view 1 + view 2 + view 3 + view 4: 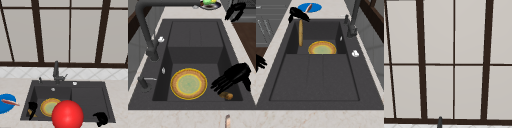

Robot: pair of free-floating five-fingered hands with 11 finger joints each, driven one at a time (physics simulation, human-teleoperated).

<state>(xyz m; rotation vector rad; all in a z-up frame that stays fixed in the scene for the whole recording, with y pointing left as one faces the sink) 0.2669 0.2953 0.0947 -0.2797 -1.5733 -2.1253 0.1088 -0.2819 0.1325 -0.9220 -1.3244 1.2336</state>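
My left hand (32,107) hangs in the front left corner of the dark sink's basin (37,92), fingers straight and pointing down. From the left side the left hand (233,77) reaches over the basin. A brown wooden stick (300,32) runs from under this hand (298,13) into the basin, and its end (226,95) shows just below the fingers. A yellow plate with a green middle (48,106) lies on the basin floor beside it. My right hand (101,118) floats open at the sink's front right corner, holding nothing.
A large red ball (67,115) sits in the foreground before the sink. A blue plate (5,103) with a reddish utensil lies on the left counter. The faucet (56,71) stands behind the basin. A dish holding something green (209,3) rests on the right counter.
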